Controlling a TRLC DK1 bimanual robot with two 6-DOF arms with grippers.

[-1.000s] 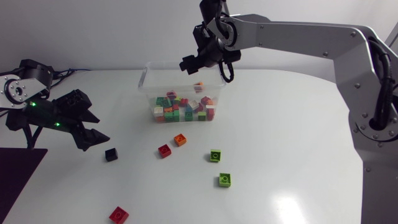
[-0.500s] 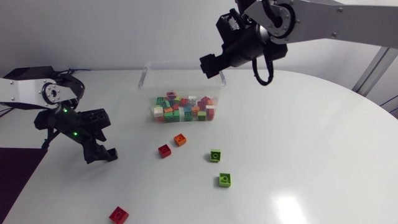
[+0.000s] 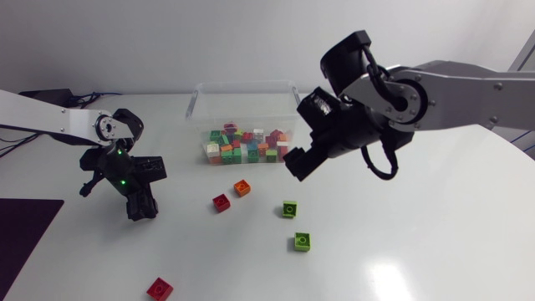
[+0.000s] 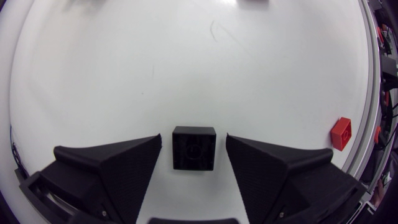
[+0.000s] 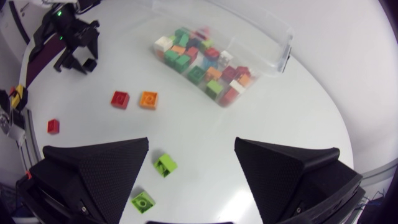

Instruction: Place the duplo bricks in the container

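Observation:
A black brick (image 4: 194, 148) lies on the table between the fingers of my left gripper (image 4: 193, 142), with a thin gap on each side, so the gripper is open. From above, my left gripper (image 3: 140, 206) hides that brick. My right gripper (image 3: 297, 165) hangs open and empty just in front of the clear container (image 3: 197, 94), which holds several coloured bricks. Loose on the table are a red brick (image 3: 221, 201), an orange brick (image 3: 242, 187), two green bricks (image 3: 289, 208) (image 3: 302, 242) and another red brick (image 3: 160, 288). The green bricks (image 5: 165, 165) lie under my right gripper (image 5: 191, 155).
The container (image 5: 283, 43) stands at the back middle of the white table. A dark mat (image 3: 21, 238) lies at the table's left front edge. The red brick (image 4: 341, 132) near that front edge lies well off to the side of my left gripper.
My left gripper came down over the black brick and its fingers narrowed around it. My right arm swung from above the container to a place above the table in front of it, fingers opening.

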